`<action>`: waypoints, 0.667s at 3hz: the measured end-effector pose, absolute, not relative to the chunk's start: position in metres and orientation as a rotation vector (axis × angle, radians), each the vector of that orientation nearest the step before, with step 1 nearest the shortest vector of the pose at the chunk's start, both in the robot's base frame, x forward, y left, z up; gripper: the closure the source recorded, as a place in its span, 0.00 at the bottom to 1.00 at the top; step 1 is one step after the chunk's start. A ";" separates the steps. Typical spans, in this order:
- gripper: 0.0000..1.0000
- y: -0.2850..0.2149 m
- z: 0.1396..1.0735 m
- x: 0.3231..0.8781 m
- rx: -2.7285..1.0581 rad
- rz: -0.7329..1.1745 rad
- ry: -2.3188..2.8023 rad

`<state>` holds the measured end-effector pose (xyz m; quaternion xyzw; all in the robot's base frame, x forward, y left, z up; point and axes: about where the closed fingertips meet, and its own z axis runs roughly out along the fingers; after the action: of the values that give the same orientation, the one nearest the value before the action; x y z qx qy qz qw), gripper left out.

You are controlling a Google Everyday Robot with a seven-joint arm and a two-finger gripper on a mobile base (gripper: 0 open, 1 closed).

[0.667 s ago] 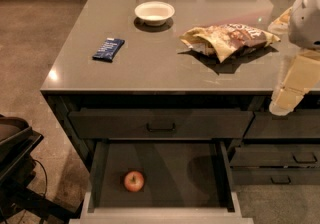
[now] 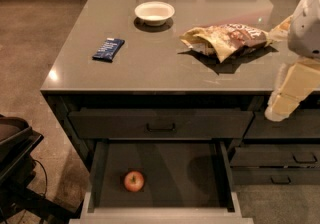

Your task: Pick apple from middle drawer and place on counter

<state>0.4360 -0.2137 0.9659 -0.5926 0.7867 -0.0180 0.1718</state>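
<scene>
The apple (image 2: pixel 133 181), small and red with a yellowish patch, lies in the open middle drawer (image 2: pixel 165 168) on its dark floor, towards the front left. The drawer is pulled out below the counter (image 2: pixel 150 63). My gripper (image 2: pixel 278 110) hangs at the right edge of the view, in front of the counter's front right edge. It is well up and to the right of the apple and holds nothing that I can see. My white arm (image 2: pixel 306 23) rises above it.
On the counter are a white bowl (image 2: pixel 154 12), a dark blue snack bar (image 2: pixel 108 49) and a crumpled chip bag (image 2: pixel 225 38). A shut top drawer with a handle (image 2: pixel 160 127) is above the open one. Handled drawers (image 2: pixel 292 158) are at the right. Dark equipment (image 2: pixel 15 168) stands at the left.
</scene>
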 end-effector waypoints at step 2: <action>0.00 -0.206 0.935 0.430 -1.586 0.019 2.264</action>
<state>0.4296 -0.2059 0.9355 -0.5635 0.8045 0.0068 0.1878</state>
